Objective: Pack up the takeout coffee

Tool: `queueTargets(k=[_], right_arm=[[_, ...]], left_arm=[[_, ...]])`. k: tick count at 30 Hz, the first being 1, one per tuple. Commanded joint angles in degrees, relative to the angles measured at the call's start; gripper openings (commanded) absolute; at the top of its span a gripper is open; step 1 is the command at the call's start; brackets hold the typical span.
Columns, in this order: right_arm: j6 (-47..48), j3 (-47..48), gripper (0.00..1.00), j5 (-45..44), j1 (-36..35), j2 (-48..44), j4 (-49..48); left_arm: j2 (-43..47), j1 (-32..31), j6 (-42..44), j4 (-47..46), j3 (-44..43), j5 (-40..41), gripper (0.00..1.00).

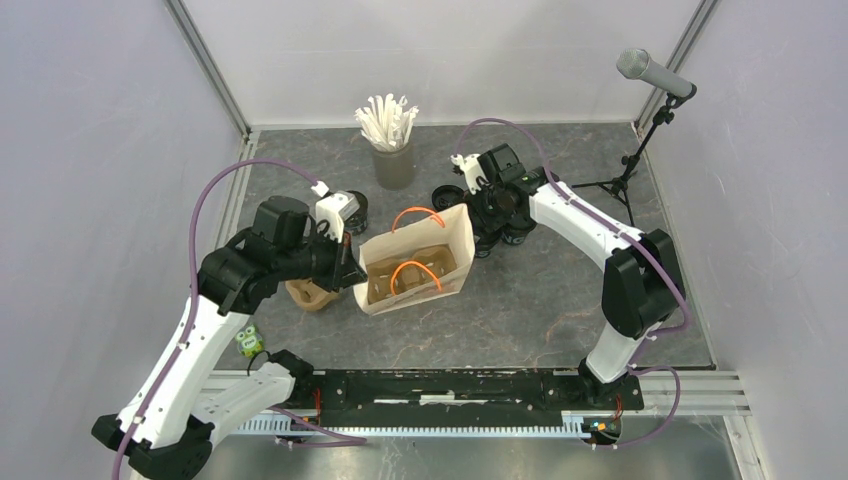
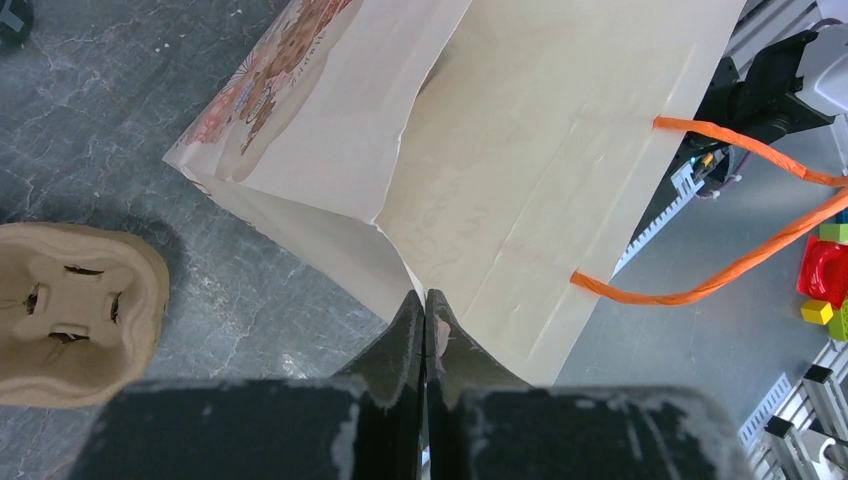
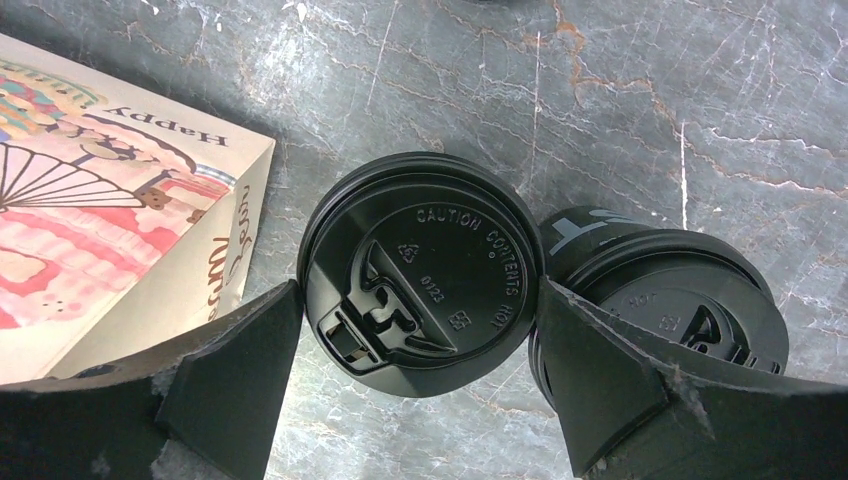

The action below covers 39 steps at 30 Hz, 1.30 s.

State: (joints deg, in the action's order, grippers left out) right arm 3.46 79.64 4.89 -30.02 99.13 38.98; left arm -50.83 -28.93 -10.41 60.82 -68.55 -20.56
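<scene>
- Takeout coffee cups (image 1: 513, 238) are clustered on the table (image 1: 560, 300), just beside the right-hand side of the paper bag (image 1: 455, 240). None of them is seen inside the bag.
- In the right wrist view, one lidded cup (image 3: 420, 250) is seen from above, with raised "CAUTION CONTENTS HOT" lettering on its black lid.
- A second lidded cup (image 3: 690, 300) stands right against the first, partly hidden by one finger.
- The right gripper (image 3: 420, 290) is spread wide, with one finger on each side of the first cup's lid. Whether the pads touch the cup cannot be told.
- The left gripper (image 2: 425, 300) is pressed together on the bag's paper edge, which is pinched at the tips.
- The bag's mouth is turned up toward the top camera, and its orange handles (image 1: 415, 270) are seen both at and inside the opening.
- A brown pulp carrier (image 1: 308, 293) lies on the table just left of the bag, below the left arm.
- A grey cup of white straws (image 1: 393, 165) stands farther back, apart from the bag.
- A microphone on a stand (image 1: 655, 75) is placed at the far right corner.
</scene>
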Motion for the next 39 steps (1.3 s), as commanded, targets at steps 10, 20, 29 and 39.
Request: queueTargets(k=[10, 20, 29, 39], right_arm=[[0.6, -0.1, 0.79, -1.4, -0.6, -0.9, -0.5], [-0.3, 0.4, 0.74, -7.1, -0.5, -11.6, 1.7], [3.3, 5.4, 0.73, -7.9, -0.5, -21.7, 5.6], [6.6, 12.7, 0.71, -5.1, -0.6, -30.9, 5.1]], left_arm=[[1.8, 0.4, 1.0, -0.9, -0.1, -1.3, 0.02], [0.9, 0.4, -1.9, -1.7, 0.0, 0.4, 0.07], [-1.8, 0.4, -1.0, -2.4, -0.2, -0.4, 0.09], [-8.1, 0.4, -5.8, -0.9, -7.6, 8.2, 0.26]])
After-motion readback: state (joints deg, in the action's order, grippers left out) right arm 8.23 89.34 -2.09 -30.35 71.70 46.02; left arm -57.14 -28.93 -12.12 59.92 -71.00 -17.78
